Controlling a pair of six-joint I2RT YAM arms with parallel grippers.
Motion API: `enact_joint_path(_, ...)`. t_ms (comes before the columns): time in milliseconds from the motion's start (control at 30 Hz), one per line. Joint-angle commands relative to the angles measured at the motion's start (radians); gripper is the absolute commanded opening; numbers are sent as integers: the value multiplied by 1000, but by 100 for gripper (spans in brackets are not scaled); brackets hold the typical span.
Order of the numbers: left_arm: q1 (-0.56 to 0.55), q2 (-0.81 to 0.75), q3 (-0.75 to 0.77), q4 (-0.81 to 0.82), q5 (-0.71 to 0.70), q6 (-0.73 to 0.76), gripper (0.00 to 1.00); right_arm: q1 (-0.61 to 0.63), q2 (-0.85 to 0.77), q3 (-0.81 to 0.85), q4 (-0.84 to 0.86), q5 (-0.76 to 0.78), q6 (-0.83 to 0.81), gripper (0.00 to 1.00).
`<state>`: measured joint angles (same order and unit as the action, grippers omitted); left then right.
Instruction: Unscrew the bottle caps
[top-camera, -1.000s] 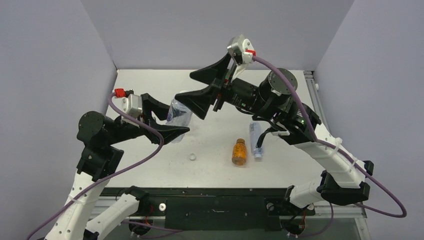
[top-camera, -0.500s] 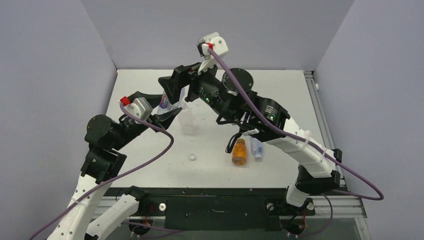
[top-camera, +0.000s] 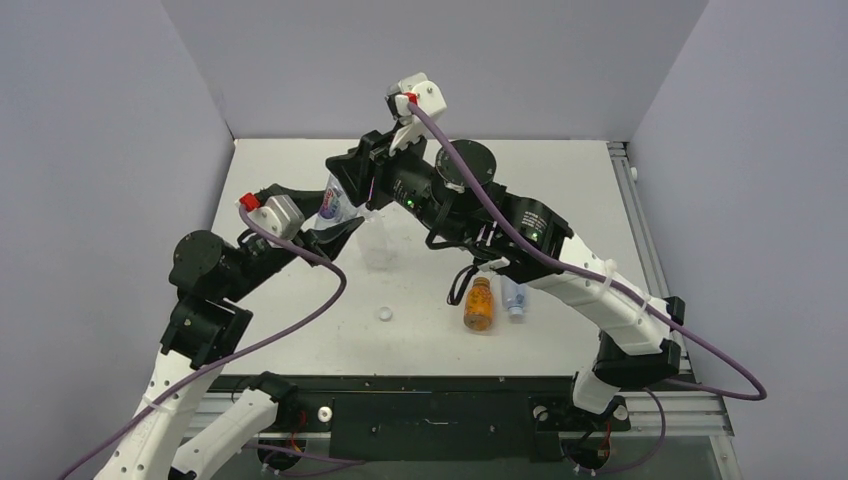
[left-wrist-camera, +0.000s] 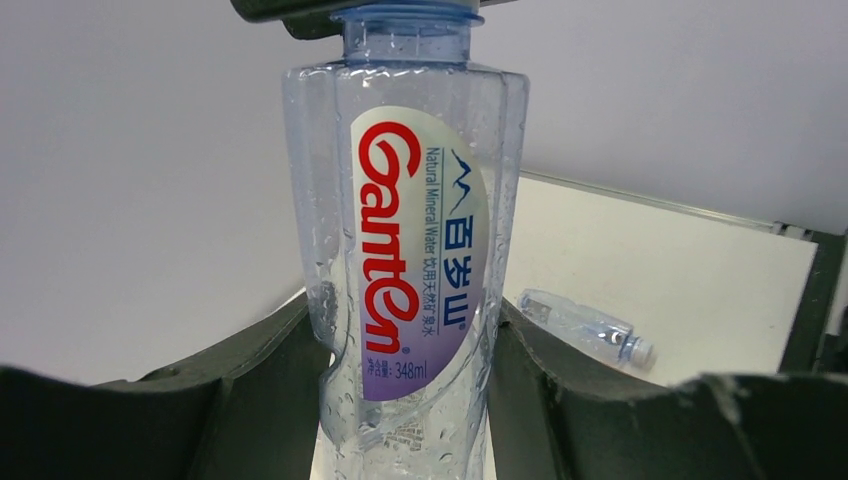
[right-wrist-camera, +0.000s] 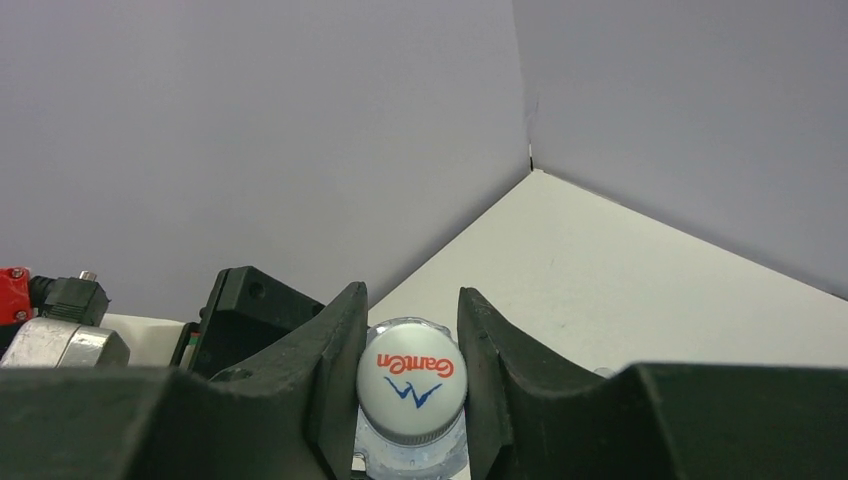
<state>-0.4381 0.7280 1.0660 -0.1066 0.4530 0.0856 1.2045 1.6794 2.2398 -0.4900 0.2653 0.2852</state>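
My left gripper (top-camera: 330, 214) is shut on the lower body of a clear bottle (left-wrist-camera: 410, 250) with a red and purple label, holding it upright above the table's back left. Both fingers (left-wrist-camera: 260, 400) press its sides. My right gripper (top-camera: 347, 178) reaches in level from the right and is shut on this bottle's white cap (right-wrist-camera: 412, 385), one finger on each side. An orange bottle (top-camera: 479, 305) with a brown cap lies on the table at centre right. Beside it lies a small clear bottle (top-camera: 513, 296). A loose white cap (top-camera: 385, 313) rests on the table.
Another clear bottle (left-wrist-camera: 585, 325) with a white cap lies on the table just right of the held one, faint in the top view (top-camera: 378, 245). Purple-grey walls close the left, back and right. The right arm (top-camera: 520, 230) spans the table's middle.
My right arm moved slightly left, and its jaws closed on the cap. My left arm shifted the bottle back and to the left.
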Motion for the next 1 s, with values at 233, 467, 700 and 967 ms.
enact_joint_path(233,-1,50,74,134,398,-424,0,-116,-252,-239,298,-700,6,0)
enact_joint_path(467,-1,85,106,142,575,-559,0,-164,-307,-341,542,-1103,192,0)
enact_joint_path(700,-1,90,108,131,583,-565,0,-164,-305,-336,514,-1152,184,0)
enact_joint_path(967,-1,75,93,62,380,-389,0,-120,-371,-324,246,-453,-38,77)
